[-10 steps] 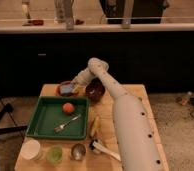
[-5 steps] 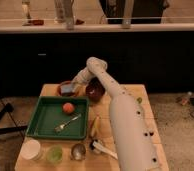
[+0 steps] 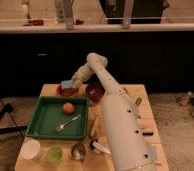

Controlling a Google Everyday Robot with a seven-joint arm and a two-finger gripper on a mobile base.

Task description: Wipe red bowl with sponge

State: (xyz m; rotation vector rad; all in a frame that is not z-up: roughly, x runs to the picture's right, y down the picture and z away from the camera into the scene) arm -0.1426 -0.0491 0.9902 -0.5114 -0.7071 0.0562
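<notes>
While the arm is reaching over the far side of the table, the things are lying as follows, from left to right.

Table (image 3: pixel 150 112): a light wooden top, carrying everything below.

White cup (image 3: pixel 31 149): it is standing at the near left corner of the table.

Green tray (image 3: pixel 42 120): it is lying on the left half of the table. An orange-red round fruit (image 3: pixel 68 108) is sitting inside it near the far wall, and a fork (image 3: pixel 67 123) is lying inside it, nearer to the front.

Green cup (image 3: pixel 54 153): it is standing at the near edge, just beside the white cup.

Red bowl (image 3: pixel 66 91): it is sitting at the far edge of the table, just behind the middle of the tray's far edge.

Sponge (image 3: pixel 68 84): it is held in the gripper, over the red bowl.

Gripper (image 3: pixel 75 83): it is hanging over the red bowl, and it is gripping the sponge between its fingers.

Metal cup (image 3: pixel 78 151): it is standing at the near edge, right of the green cup.

Dark bowl (image 3: pixel 93 91): it is sitting near the far edge, just beside the red bowl on its right; the arm is partly covering it.

Arm (image 3: pixel 120 125): white and thick, it is covering much of the right half of the table.
</notes>
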